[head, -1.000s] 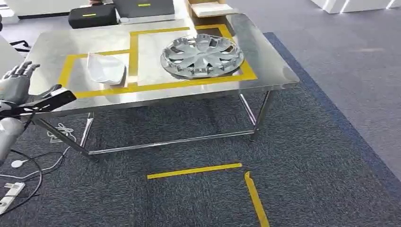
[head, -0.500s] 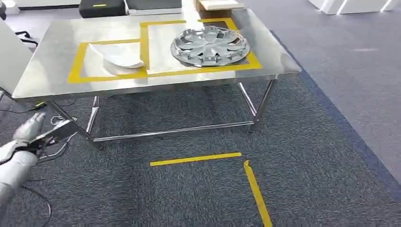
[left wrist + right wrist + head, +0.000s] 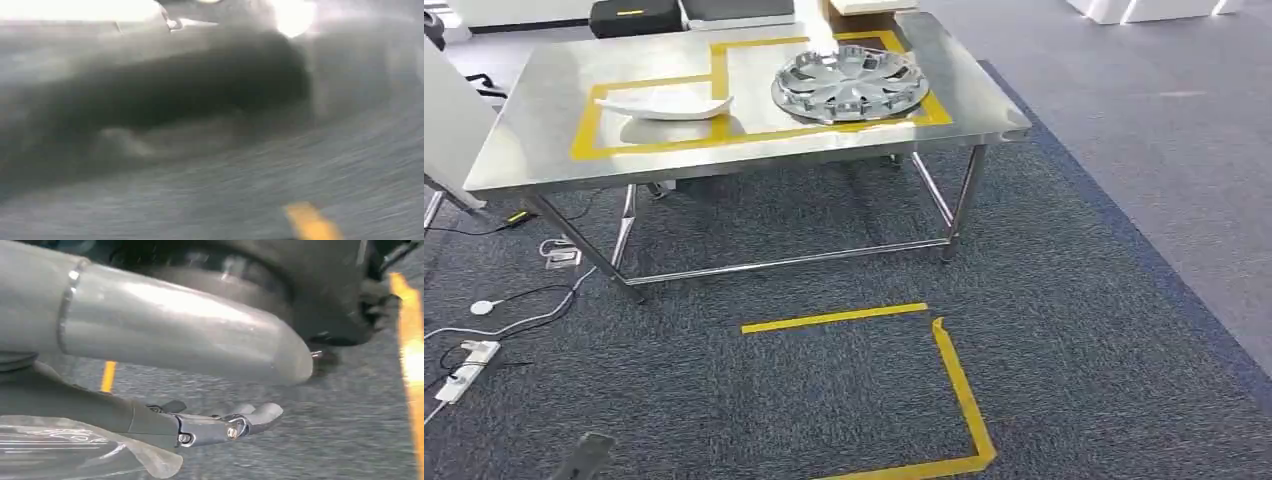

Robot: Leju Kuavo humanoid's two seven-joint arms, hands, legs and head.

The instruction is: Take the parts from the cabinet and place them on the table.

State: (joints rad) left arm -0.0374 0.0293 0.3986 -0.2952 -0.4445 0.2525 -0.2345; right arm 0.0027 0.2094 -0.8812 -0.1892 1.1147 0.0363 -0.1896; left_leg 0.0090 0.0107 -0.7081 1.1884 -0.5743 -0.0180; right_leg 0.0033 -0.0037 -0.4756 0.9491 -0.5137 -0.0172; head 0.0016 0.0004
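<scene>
On the steel table, a white curved part lies inside the left yellow-taped box. A silver hubcap lies in the right box. A grey tip of my left hand pokes in at the bottom edge of the head view, low over the carpet. The left wrist view is smeared by motion, so that hand's fingers cannot be made out. My right hand hangs over the carpet with its fingers stretched out straight and its thick thumb apart from them. It holds nothing.
Yellow tape marks a corner on the dark carpet in front of the table. A power strip and cables lie on the floor at the left. Black cases stand behind the table.
My left arm has dropped from beside the table's near left corner to the bottom edge of the picture. The camera has moved, so the table sits a little higher.
</scene>
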